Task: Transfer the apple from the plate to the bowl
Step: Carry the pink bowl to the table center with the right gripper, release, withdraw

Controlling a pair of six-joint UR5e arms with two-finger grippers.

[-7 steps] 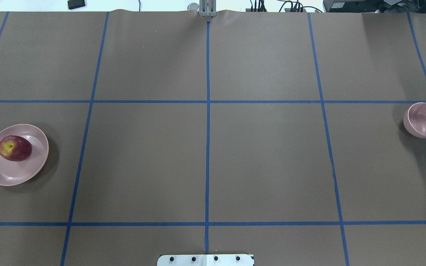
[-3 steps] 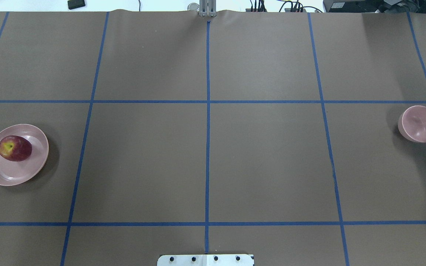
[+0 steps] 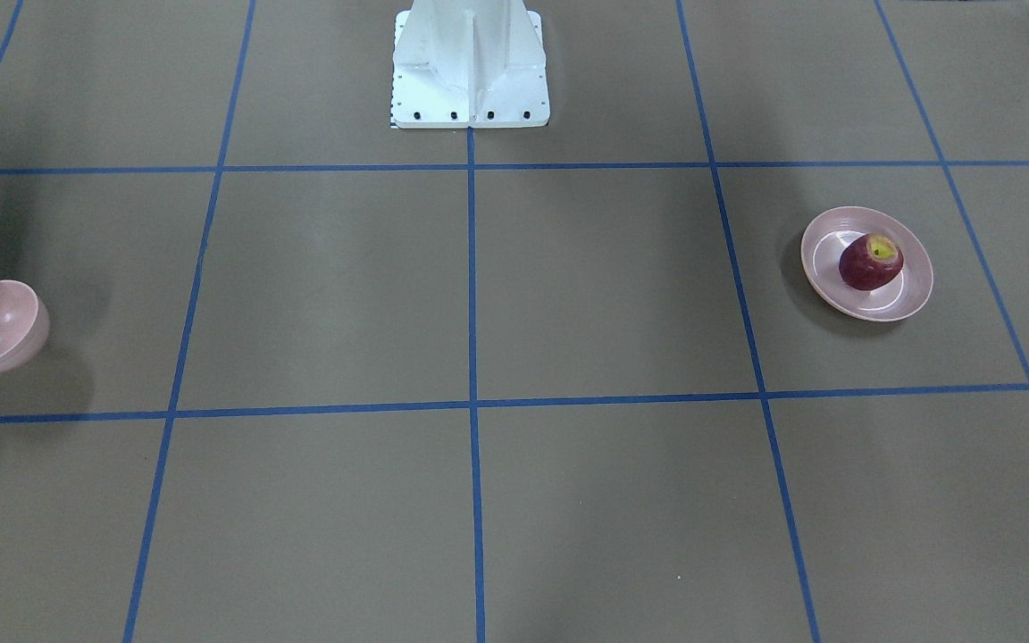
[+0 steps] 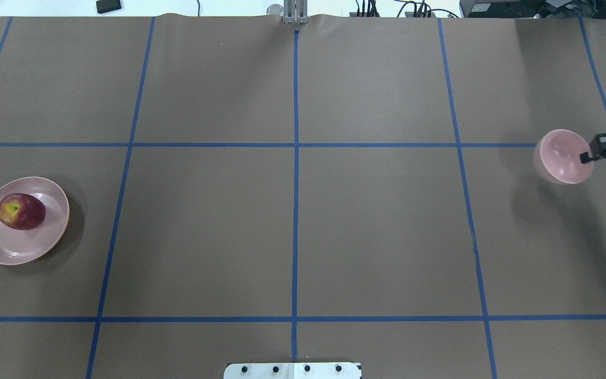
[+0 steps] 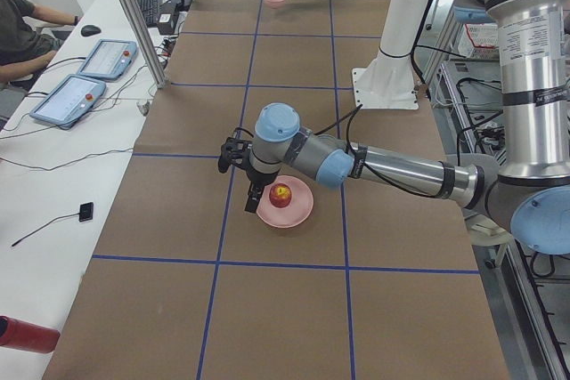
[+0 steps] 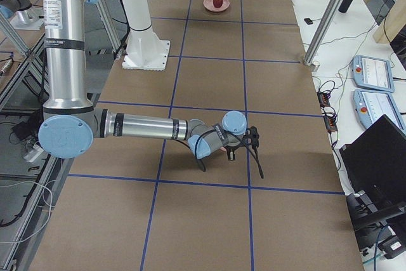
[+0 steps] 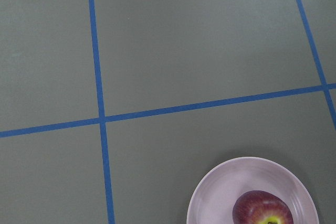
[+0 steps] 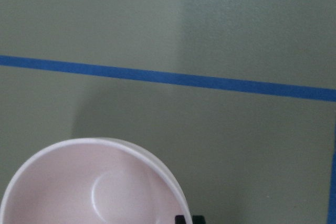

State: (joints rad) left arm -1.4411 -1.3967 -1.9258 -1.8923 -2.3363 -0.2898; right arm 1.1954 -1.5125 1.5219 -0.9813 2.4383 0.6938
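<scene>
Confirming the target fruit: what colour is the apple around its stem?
Yellow, on dark red skin; the apple shows best in the overhead view.

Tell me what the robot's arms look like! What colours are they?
The left arm and the right arm are both shiny silver tubes with grey joints and round light-blue caps. A thin black cable loops along the left arm. The left gripper and the right gripper are black, with slim fingers.

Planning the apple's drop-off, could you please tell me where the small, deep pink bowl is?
In the overhead view, the small, deep pale pink bowl hangs tilted at the far right, its rim in the right gripper.
</scene>
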